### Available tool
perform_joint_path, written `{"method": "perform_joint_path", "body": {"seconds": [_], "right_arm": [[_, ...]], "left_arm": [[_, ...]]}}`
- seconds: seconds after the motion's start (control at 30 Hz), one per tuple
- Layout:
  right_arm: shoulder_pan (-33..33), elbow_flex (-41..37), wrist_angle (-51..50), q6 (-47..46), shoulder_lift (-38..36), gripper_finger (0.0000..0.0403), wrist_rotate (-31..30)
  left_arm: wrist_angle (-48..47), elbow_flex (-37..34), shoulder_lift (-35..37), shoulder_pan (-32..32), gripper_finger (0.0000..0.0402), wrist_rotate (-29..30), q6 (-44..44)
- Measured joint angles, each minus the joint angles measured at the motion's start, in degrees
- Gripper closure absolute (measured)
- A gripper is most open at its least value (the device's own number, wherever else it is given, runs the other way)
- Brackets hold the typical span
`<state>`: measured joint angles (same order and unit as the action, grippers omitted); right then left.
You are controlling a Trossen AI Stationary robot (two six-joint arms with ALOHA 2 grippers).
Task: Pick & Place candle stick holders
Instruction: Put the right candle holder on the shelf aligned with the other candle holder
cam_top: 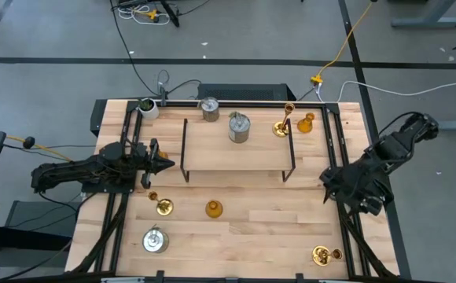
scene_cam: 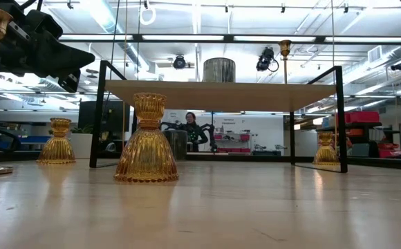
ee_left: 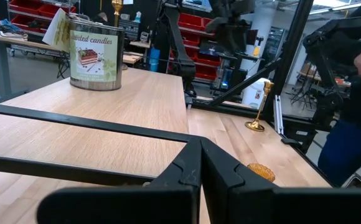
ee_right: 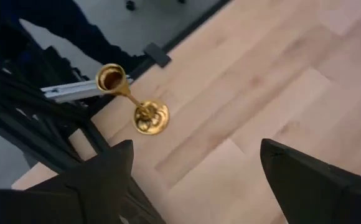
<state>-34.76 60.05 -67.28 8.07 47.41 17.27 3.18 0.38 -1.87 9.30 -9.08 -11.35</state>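
While both arms are empty at the table's sides, the candle stick holders lie scattered on it and on the rack.

Nearest the front edge sit a silver-grey metal can-shaped holder point(cam_top: 155, 240) and a shiny gold brass holder with a flared base point(cam_top: 323, 254); the right gripper point(cam_top: 352, 189) hangs over that corner with its fingers spread wide, probably lining up on it. Farther in stand a ribbed amber-orange glass holder point(cam_top: 213, 208) and another brass stick point(cam_top: 163, 206). The left gripper point(cam_top: 162, 163), clenched on nothing, points at the wooden rack with black wire sides point(cam_top: 212, 149), which carries a labelled candle tin point(cam_top: 240, 127). More holders line the far edge.
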Motion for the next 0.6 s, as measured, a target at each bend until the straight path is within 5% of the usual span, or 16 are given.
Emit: {"method": "perform_joint_path", "body": {"seconds": [0.6], "right_arm": [[-13.05, 0.00, 14.07, 9.55, 13.51, 0.0050, 2.91]], "left_arm": [[0.00, 0.00, 0.00, 0.00, 0.0394, 0.00, 0.02]]}}
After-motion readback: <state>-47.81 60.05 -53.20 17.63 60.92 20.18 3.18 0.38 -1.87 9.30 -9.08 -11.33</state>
